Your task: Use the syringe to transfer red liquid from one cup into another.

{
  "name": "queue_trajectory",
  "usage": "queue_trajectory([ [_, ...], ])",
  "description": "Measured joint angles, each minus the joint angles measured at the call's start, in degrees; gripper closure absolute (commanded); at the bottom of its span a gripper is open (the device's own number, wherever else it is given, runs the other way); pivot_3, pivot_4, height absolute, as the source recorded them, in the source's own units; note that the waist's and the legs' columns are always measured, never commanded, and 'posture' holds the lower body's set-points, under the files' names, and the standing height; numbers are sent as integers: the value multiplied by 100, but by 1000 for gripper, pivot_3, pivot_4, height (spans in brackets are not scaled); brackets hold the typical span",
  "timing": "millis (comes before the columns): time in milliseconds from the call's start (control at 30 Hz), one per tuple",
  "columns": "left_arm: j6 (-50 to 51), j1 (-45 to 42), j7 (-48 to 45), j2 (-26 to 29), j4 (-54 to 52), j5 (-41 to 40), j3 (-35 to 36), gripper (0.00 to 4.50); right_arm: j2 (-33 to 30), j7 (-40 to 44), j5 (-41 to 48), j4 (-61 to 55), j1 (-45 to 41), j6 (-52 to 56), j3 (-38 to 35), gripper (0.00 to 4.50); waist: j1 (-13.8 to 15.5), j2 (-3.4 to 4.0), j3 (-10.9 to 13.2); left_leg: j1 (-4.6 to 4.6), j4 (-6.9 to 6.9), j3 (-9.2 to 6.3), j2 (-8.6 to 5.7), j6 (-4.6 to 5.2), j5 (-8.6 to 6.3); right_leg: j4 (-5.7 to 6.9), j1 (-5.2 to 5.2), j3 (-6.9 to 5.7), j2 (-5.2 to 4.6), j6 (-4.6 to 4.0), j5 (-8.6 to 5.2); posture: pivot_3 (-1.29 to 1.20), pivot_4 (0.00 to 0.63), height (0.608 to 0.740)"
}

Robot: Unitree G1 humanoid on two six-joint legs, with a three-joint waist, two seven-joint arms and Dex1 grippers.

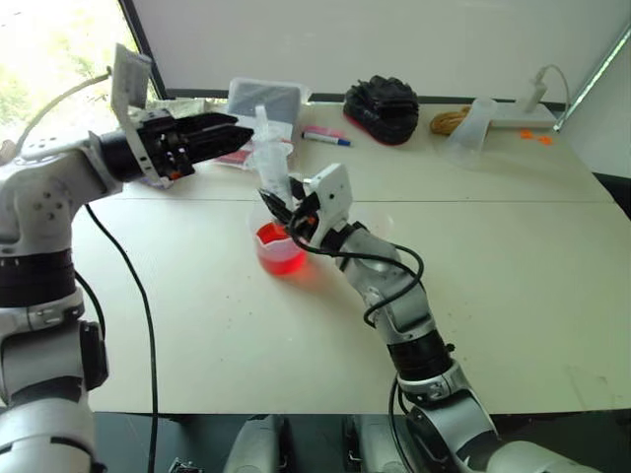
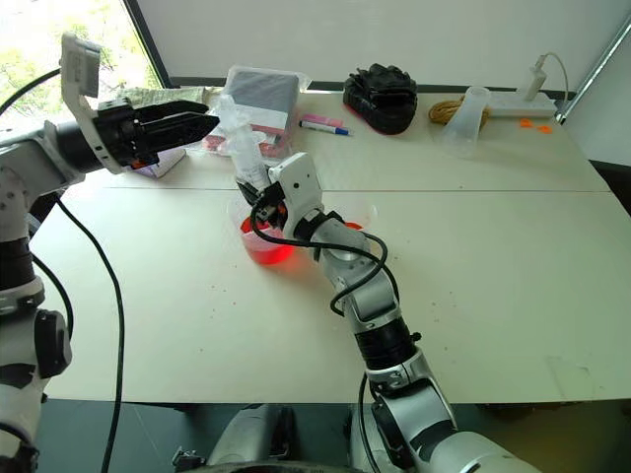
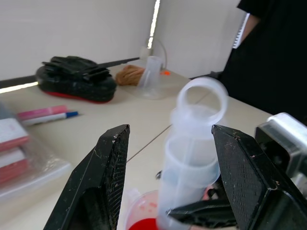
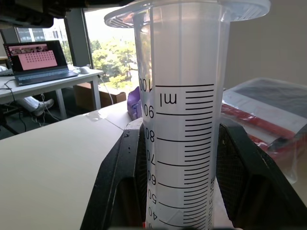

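My right gripper is shut on the barrel of the syringe, a clear tube with printed markings, and holds it upright with a slight tilt. The syringe's lower end sits just above a clear cup holding red liquid; its tip is hidden by the fingers. The plunger ring sits close above the barrel's flange. My left gripper hovers to the left of the syringe's top, open, its fingers standing apart on either side of the ring without touching. A bit of red shows behind my right forearm.
Along the table's far edge lie a black glove-like bundle, a pink-and-blue marker, a plastic box, a rope coil, a frosted beaker and a power strip. A person in dark clothing stands beyond the table.
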Motion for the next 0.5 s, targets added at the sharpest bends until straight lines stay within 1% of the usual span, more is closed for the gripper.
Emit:
queue_trajectory([
  [133,-14,20,78,19,6,-5,83,1688,1,-84,6,-4,-239,-42,-134,3160,20,0,0,0,0,-1,-2,-1,0,0,1,0,-2,0,0,0,150,740],
  [267,-103,19,108,3,165,13,155,1688,-21,-111,10,-10,-263,-33,-166,3160,16,0,0,0,0,0,-1,-1,0,0,1,-1,-1,0,0,0,150,740],
  [500,-306,5,83,-355,214,35,7,1688,-88,-121,15,-280,-261,206,-176,3160,14,0,0,0,0,0,-2,-1,1,1,2,-1,-1,0,0,0,150,740],
])
